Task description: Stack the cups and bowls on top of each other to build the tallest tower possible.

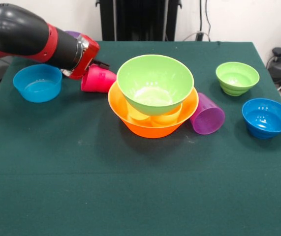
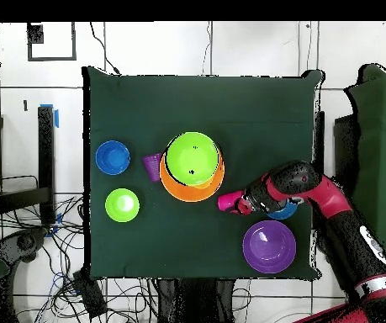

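Item: red-pink cup (image 1: 99,79) on its side on tabletop (image 1: 130,187), long axis running toward tower (image 1: 153,96) at 3 o'clock, front view. Pincer (image 1: 92,65) at cup's base end; grip state cannot tell.

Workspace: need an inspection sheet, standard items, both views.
Surface: green cloth table.
Job's things: large green bowl tilted in large orange bowl over yellow cups; purple cup on its side beside it; large purple bowl, small green bowl, two blue bowls apart.
Clutter: nothing seen.
Grippers: gripper at the pink cup; grip state cannot tell.
Cables: tangle on the floor.
Surroundings: white tiled floor.
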Robot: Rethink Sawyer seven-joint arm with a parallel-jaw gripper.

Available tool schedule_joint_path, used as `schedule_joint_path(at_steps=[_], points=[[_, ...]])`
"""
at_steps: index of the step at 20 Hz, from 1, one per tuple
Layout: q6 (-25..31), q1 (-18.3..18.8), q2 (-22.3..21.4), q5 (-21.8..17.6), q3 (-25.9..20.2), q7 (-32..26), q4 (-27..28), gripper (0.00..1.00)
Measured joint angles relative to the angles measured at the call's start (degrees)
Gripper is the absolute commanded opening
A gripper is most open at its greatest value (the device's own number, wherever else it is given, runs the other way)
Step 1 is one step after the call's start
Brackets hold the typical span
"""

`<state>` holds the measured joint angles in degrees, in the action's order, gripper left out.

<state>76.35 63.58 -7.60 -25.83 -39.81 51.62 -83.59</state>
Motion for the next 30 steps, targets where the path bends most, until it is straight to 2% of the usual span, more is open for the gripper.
schedule_joint_path(at_steps=[14,20,30], points=[[0.0,0.1,-0.5,0.0,0.0,0.0,-0.4,0.0],[0.0,0.3,-3.2,0.0,0.0,0.0,-1.4,0.0],[0.2,-0.9,-10.9,1.0,-0.2,0.0,-0.6,0.0]])
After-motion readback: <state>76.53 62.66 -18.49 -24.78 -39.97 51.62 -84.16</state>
